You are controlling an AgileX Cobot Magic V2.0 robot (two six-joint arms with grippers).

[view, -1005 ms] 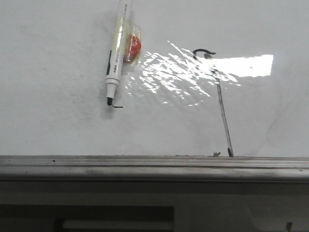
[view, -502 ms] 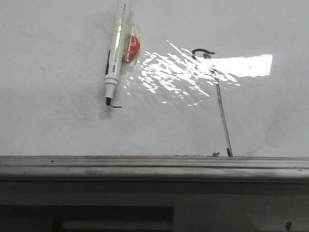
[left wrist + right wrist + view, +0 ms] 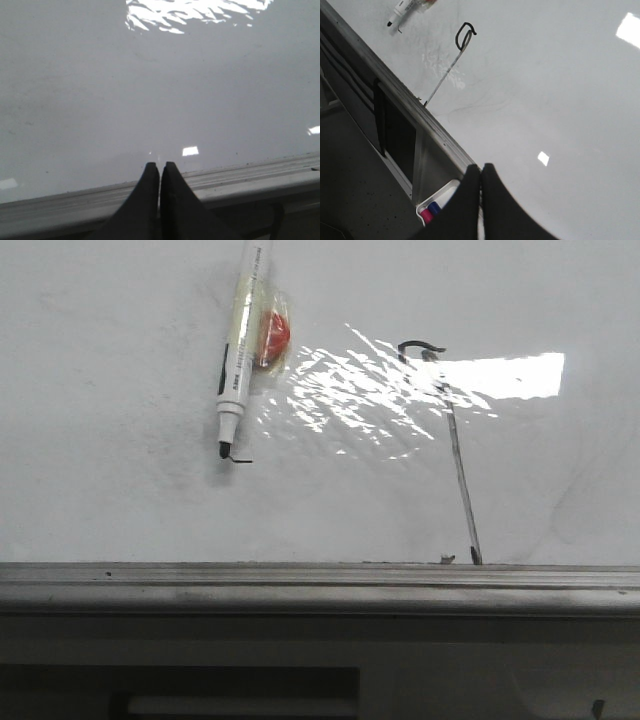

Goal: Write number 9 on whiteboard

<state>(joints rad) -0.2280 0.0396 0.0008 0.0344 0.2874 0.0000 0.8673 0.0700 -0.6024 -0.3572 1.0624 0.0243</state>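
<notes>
Marker (image 3: 238,360) seen lying on whiteboard (image 3: 120,490) toward its left, tip at a short dash; 9 (image 3: 450,440) drawn right of it, tail reaching the ledge (image 3: 300,585); marker judged light, stiff, slippery, best gripped mid-barrel; left gripper (image 3: 159,167) and right gripper (image 3: 480,170) both closed, nothing held.

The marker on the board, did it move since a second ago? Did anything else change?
Hardly: the marker stays put, its tip by the short dash, which looks slightly shorter. The number 9 and the whiteboard are unchanged.
</notes>
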